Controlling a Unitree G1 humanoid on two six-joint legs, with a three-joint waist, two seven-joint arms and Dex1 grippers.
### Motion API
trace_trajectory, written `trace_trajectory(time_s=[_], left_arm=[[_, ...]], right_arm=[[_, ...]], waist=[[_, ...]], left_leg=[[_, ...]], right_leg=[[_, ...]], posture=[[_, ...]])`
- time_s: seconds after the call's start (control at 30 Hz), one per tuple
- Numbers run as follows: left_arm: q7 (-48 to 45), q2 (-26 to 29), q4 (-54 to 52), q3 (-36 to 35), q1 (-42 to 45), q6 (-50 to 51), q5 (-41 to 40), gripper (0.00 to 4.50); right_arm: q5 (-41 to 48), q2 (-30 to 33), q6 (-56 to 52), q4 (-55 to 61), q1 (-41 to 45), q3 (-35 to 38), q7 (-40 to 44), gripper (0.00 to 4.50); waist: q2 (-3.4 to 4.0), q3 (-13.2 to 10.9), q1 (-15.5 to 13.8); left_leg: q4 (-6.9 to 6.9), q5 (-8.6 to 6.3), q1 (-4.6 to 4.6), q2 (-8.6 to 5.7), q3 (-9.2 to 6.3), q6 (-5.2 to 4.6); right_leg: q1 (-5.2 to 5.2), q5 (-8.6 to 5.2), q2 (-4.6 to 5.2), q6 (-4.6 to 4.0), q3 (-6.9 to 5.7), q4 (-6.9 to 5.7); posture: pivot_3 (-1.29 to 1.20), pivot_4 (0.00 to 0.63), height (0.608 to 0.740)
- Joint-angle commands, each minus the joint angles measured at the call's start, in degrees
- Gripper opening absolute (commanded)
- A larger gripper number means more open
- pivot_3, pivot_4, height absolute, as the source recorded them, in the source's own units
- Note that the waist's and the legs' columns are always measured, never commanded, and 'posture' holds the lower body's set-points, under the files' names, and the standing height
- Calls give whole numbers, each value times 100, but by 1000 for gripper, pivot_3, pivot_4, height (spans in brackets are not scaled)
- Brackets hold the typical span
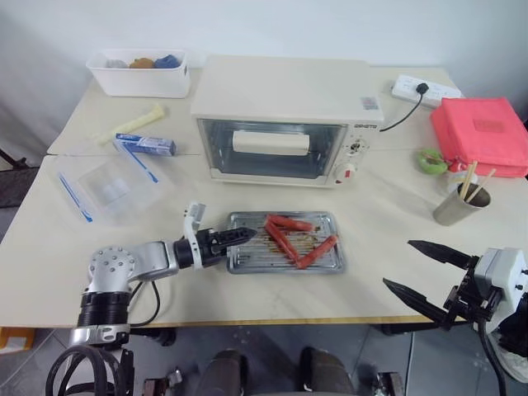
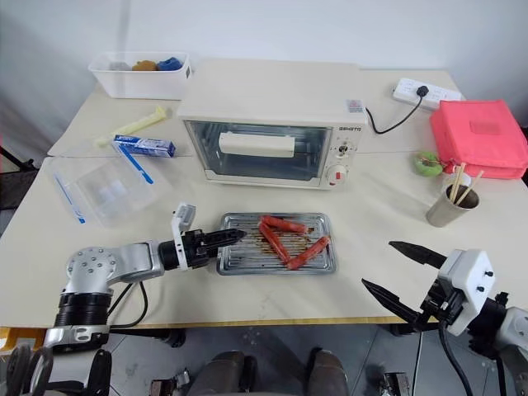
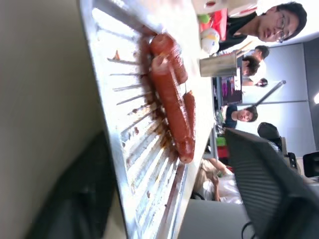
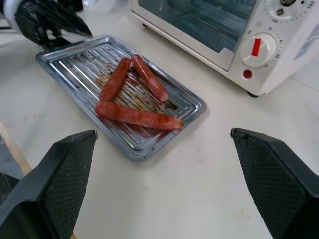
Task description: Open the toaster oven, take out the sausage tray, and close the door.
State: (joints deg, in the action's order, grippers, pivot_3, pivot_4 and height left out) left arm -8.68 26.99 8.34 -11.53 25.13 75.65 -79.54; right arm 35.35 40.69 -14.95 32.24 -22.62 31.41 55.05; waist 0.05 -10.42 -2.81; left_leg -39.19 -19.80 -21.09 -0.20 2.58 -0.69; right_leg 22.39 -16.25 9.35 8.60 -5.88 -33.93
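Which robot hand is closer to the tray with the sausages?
The left gripper: its fingers are right at the sausage tray's left edge. The right gripper hangs off beyond the tray's right end.

Clutter on a cream table (image 1: 388,223)
Far left: white bin (image 1: 140,74), clear box (image 1: 111,188). Right: red case (image 1: 483,134), metal cup (image 1: 459,205) holding chopsticks, power strip (image 1: 425,89).

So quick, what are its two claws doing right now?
Left gripper: open, fingers either side of the sausage tray's rim, no grip.
Right gripper: wide open, holding nothing.
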Motion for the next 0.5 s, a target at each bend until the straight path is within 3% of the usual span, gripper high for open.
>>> trace_trajectory(time_s=[0.03, 0.2, 0.3, 0.37, 0.43, 0.5], left_arm=[[-738, 802, -724, -196, -426, -536, 819, 4471], [-2285, 1868, -1289, -8, -980, -1262, 1765, 4471], [-3441, 2442, -1439, -140, -1434, -2572, 2669, 4471], [-4450, 2801, -1477, -374, -1978, -3708, 3271, 4471], [-5261, 2960, -1336, -609, -2738, -6022, 4501, 4471], [-5672, 2897, -1081, -891, -3085, -7270, 4997, 4471]], right_arm=[[20, 261, 141, -303, 188, 74, 325, 4500], [172, 439, 125, -529, 310, 57, 710, 4500], [629, 702, -200, -413, 106, 217, 1277, 4500], [516, 715, 25, -530, 209, 220, 1356, 4500], [446, 769, 164, -693, 422, 168, 1449, 4500], [485, 799, 166, -754, 635, 55, 1520, 4500]], waist=[[0, 0, 63], [1, 0, 146], [2, -2, 143], [-1, -4, 142], [4, -5, 145], [5, -6, 156]], left_leg=[[0, 0, 1, 1, -4, 1], [14, -2, 2, 5, 15, 7], [15, -6, -4, 7, 15, 5], [17, -12, -5, 13, 19, 7], [18, -18, -6, 16, 25, 4], [18, -28, -1, 18, 25, -2]], right_leg=[[1, 0, -1, 0, 2, 0], [6, -2, -6, -4, 0, 6], [14, -2, -5, -4, 1, 11], [13, -3, -7, -5, -5, 17], [16, -4, -6, -7, -6, 22], [20, -3, 4, -9, -3, 32]], posture=[[0, 150, 740], [0, 150, 740], [0, 150, 740], [0, 150, 740], [0, 150, 740], [0, 150, 740]])
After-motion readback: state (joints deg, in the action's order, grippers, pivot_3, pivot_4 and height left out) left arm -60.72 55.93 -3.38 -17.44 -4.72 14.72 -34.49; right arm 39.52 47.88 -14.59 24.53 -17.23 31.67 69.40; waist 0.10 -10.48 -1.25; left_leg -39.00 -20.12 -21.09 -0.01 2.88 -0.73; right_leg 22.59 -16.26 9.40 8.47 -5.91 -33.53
